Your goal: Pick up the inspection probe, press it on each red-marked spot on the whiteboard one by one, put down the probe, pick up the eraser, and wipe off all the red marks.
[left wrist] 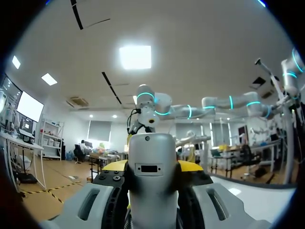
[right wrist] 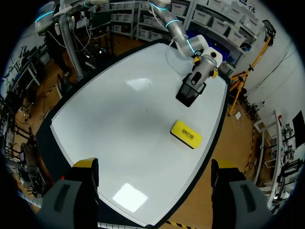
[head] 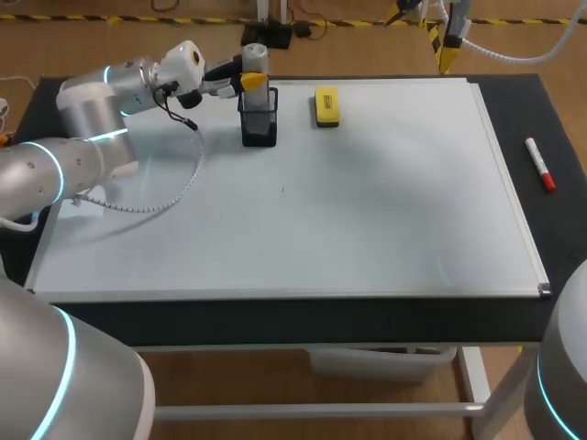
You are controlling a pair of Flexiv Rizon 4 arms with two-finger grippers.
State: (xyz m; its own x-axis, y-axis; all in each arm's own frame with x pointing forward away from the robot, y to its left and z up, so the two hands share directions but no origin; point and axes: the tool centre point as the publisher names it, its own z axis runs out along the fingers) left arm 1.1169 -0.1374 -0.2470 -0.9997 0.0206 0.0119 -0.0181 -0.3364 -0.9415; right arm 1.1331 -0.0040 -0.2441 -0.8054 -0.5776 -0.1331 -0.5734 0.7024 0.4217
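The inspection probe (head: 255,57), a grey cylinder, stands upright in a black holder (head: 259,124) on the whiteboard (head: 367,211), close to the board's far edge and left of its middle. The left jaws are closed on the probe's upper part: in the left wrist view its body (left wrist: 152,176) sits tight between the two yellow fingertips (left wrist: 190,167). The left arm (head: 92,110) comes in across the table's far left corner. The yellow eraser (head: 326,105) lies flat near the holder, along the same far edge, apart from it; the dark strip on its top (right wrist: 186,134) is too small to read. The right jaws hang spread wide over the whiteboard, holding nothing. A red-capped marker (head: 540,165) lies on the dark table (head: 275,316) by its right edge, off the board.
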